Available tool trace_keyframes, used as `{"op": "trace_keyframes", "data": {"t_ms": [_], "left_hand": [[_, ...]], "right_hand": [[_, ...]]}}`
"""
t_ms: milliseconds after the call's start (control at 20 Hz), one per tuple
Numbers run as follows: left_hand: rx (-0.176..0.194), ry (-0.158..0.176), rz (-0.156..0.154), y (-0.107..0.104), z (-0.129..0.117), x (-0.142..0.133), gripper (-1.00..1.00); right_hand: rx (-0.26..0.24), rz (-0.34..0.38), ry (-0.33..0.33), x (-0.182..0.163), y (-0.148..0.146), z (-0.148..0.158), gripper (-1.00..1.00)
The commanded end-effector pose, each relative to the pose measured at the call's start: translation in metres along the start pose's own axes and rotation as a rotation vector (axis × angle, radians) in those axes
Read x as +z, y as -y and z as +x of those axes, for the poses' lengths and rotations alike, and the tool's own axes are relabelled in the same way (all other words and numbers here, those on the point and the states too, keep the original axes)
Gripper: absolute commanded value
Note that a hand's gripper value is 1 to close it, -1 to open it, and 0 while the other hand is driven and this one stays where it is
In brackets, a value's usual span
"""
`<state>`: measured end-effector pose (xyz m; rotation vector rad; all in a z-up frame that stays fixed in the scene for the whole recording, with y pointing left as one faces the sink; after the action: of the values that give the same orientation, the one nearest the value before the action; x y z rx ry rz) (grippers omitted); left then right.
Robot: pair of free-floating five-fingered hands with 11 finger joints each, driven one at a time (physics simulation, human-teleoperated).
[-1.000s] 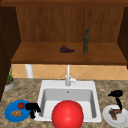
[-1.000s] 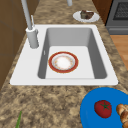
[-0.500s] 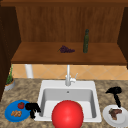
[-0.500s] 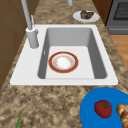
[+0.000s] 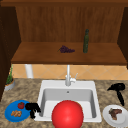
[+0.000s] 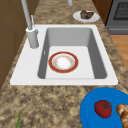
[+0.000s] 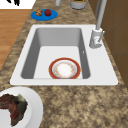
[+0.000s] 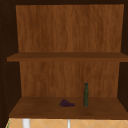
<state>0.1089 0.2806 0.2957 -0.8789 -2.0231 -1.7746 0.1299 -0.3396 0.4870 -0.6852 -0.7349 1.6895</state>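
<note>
Granite-patterned worktop (image 5: 27,91) carrying a white sink (image 6: 105,75); red-rimmed bowl (image 6: 63,62) resting on the basin floor. Blue plate (image 5: 10,113) at left of sink, holding tomato (image 5: 21,105) and bread pieces (image 5: 16,113). White plate (image 5: 110,120) at right, holding meat (image 5: 115,113). Left hand (image 5: 32,107) at blue plate's right edge, fingers curled downward, gripping nothing. Right hand (image 5: 118,90) above white plate, fingers relaxed, released.

The left hand (image 5: 32,108) hung low with fingers curled downward, holding nothing. The right hand (image 5: 117,89) hovered higher, fingers extended, one pointing down.
</note>
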Motion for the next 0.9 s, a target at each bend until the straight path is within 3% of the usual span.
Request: {"op": "trace_keyframes", "data": {"t_ms": [0,500,850], "left_hand": [[0.000,0.000,0.000,0.000,0.000,0.000,0.00],[0.000,0.000,0.000,0.000,0.000,0.000,0.00],[0.000,0.000,0.000,0.000,0.000,0.000,0.00]], "right_hand": [[-0.046,-0.005,-0.006,0.033,0.014,0.015,-1.00],[0.023,0.016,-0.025,0.091,0.036,0.077,-1.00],[0.010,0.014,-0.039,0.135,0.068,0.126,-1.00]]}}
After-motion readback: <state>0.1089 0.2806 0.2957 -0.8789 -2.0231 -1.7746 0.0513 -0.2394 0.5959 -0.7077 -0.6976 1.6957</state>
